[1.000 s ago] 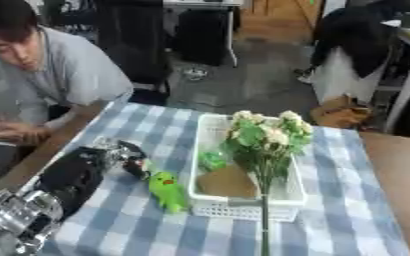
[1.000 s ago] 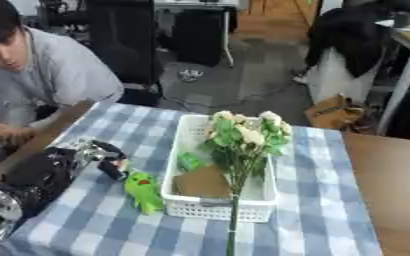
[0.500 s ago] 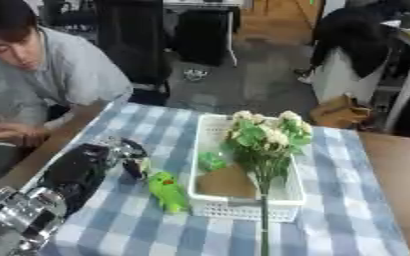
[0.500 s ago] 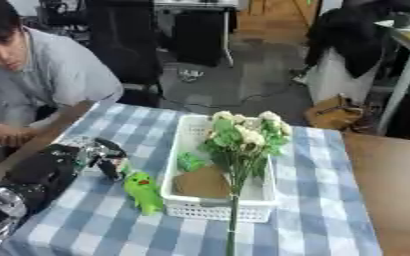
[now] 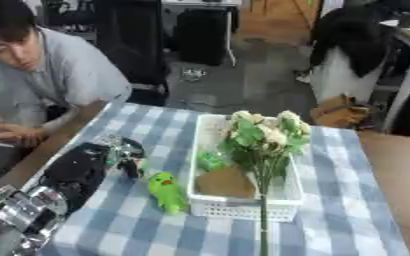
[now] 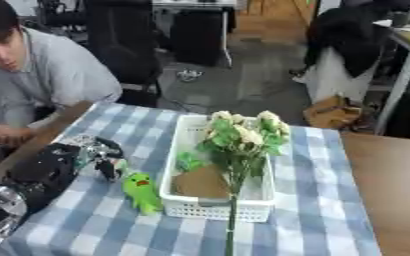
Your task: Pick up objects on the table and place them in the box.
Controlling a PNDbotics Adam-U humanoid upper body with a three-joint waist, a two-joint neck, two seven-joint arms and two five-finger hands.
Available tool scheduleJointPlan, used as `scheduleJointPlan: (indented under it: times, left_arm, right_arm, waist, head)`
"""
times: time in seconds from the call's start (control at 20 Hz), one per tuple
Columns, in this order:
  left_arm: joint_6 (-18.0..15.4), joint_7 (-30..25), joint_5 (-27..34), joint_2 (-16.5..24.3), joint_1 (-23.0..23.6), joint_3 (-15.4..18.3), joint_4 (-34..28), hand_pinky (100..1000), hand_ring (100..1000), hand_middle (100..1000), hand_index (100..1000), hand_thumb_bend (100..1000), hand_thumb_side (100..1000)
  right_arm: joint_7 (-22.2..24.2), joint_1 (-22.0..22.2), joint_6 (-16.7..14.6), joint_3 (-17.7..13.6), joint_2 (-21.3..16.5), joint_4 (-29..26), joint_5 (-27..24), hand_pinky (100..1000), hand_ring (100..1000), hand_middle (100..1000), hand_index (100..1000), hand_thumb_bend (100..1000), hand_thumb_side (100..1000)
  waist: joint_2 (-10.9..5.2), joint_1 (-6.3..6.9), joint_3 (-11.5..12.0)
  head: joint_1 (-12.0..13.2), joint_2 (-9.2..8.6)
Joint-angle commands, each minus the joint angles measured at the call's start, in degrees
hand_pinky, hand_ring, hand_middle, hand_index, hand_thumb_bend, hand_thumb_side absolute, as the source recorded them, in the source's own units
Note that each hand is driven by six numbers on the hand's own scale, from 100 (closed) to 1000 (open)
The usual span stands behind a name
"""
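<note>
Reaching from the left, the left hand (image 5: 121, 152) sits beside the green toy (image 5: 166, 190); its finger state cannot be told. The toy stands against the box (image 5: 243, 209) wall. Risk: a sideways nudge topples it.

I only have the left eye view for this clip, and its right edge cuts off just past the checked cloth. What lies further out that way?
Observer: The right eye view reaches further there. Beside the checked cloth it shows a broad stretch of bare brown tabletop.
Operator: Does the right hand show out there?
Observer: No, it shows in neither view. Only the left hand is in, on the cloth to the left of the green toy, which stands outside the white box.
</note>
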Motion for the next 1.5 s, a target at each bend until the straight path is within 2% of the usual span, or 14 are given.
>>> scheduleJointPlan:
  times: [0.05,0.25,0.5,0.7,1.5]
  left_arm:
    - [0.61,-0.44,-0.08,0.52,-0.95,0.39,0.19,100,293,393,584,100,302]
    - [1.21,-0.49,0.48,0.5,-1.15,0.37,0.2,100,244,343,535,100,277]
    - [1.59,-0.8,0.47,0.49,-1.31,0.19,0.27,100,183,279,473,100,183]
    - [1.55,-1.62,0.03,0.43,-1.62,0.07,0.23,100,134,229,462,100,180]
    - [0.9,-7.25,0.89,1.29,-5.04,-1.52,-3.3,100,105,208,452,100,164]
  right_arm:
    - [-0.51,-0.86,-0.45,-0.14,-2.05,-0.86,-0.57,733,749,689,675,100,482]
    - [-0.54,-0.91,-0.41,-0.13,-2.06,-0.86,-0.65,733,749,689,675,100,481]
    - [-0.61,-0.96,-0.4,-0.15,-2.11,-0.86,-0.72,733,749,689,676,100,479]
    - [-0.65,-1.02,-0.37,-0.15,-2.15,-0.86,-0.75,734,750,690,676,100,476]
    - [-1.14,-1.14,-0.11,-0.23,-2.52,-0.86,-0.78,734,750,690,675,100,473]
  waist:
    - [-0.25,0.05,-0.03]
    - [-0.29,0.07,-0.12]
    - [-0.32,0.09,-0.2]
    - [-0.35,0.12,-0.25]
    - [-0.68,0.41,-0.19]
  head:
    - [0.05,-0.34]
    - [0.06,-0.43]
    - [0.11,-0.43]
    - [-0.03,-0.51]
    - [-0.77,-0.63]
